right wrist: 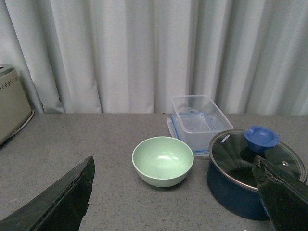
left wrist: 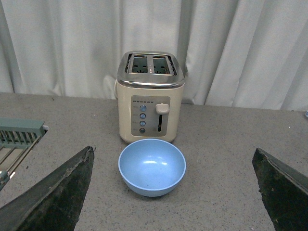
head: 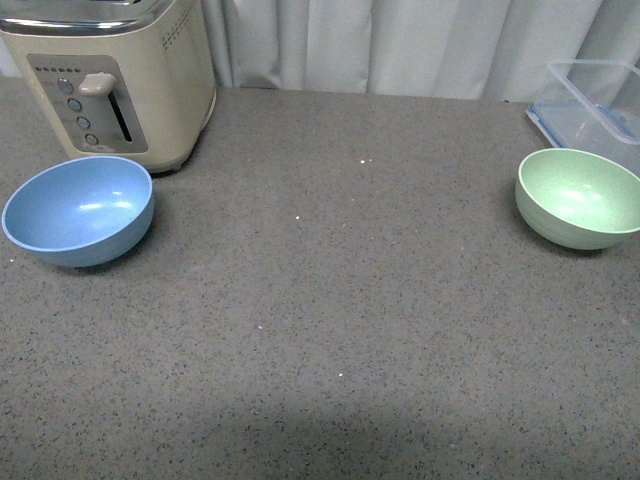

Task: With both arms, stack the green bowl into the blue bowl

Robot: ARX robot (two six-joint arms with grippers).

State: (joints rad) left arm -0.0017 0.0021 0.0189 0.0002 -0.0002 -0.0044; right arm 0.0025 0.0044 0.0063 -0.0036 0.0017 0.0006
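The blue bowl (head: 78,210) sits upright and empty at the left of the grey counter, just in front of a toaster. Far across at the right stands the green bowl (head: 579,197), also upright and empty. Neither arm shows in the front view. In the left wrist view the blue bowl (left wrist: 152,166) lies ahead of my left gripper (left wrist: 173,192), which is open with wide-apart fingers and holds nothing. My right gripper (right wrist: 175,195) is open as well, with the green bowl (right wrist: 162,160) a short way ahead of it, untouched.
A cream toaster (head: 115,75) stands behind the blue bowl. A clear plastic container (head: 595,100) sits behind the green bowl, and a dark blue lidded pot (right wrist: 250,175) stands close beside it. A grey rack (left wrist: 19,137) is at the counter's left. Curtains hang behind.
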